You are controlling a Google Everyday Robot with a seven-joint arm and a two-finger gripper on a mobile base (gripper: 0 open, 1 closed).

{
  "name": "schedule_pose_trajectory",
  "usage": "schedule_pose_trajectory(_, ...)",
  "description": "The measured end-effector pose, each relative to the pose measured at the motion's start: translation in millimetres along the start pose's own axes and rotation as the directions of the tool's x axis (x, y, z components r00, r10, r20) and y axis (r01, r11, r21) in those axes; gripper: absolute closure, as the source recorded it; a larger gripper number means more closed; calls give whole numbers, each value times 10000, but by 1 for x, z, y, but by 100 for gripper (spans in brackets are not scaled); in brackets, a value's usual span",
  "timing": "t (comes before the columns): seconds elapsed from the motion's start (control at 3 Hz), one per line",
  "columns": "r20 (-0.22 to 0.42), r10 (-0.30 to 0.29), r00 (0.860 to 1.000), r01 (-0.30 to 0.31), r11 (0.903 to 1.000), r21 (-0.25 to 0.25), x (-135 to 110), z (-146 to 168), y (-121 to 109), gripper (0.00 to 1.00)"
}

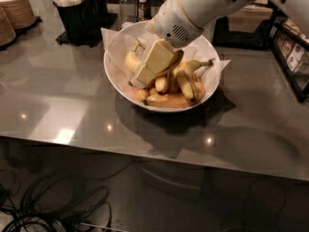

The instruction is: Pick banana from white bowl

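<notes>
The white bowl (pixel 115 79), lined with white paper, stands at the middle back of the grey table. Several bananas lie in it. The long, curved pale yellow banana (pixel 131 61) lies along the bowl's left side, its stem pointing up. My gripper (pixel 141 77) reaches down from the upper right into the bowl. Its cream tip lies across the long banana's right side and covers part of it. A green-stemmed banana (pixel 186 79) and shorter orange-yellow bananas (pixel 167 100) lie to the right of and below the gripper.
Stacked tan paper plates (pixel 13 12) stand at the back left. A black caddy (pixel 77 14) with white packets and a small bottle (pixel 142 6) stand behind the bowl. A black rack (pixel 292 57) stands at the right edge. Cables lie on the floor under the table.
</notes>
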State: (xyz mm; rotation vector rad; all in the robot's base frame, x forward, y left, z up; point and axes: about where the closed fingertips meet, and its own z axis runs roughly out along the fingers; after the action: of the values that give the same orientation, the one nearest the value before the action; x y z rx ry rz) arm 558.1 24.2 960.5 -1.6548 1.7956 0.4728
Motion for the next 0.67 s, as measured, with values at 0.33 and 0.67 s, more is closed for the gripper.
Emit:
schedule_pose_trajectory(0.33,-435,146,9989,-140,9998,138,15,15,-3,0)
schedule_pose_trajectory(0.67,-682,379,9970,-354,9987,375,27,20,-6,0)
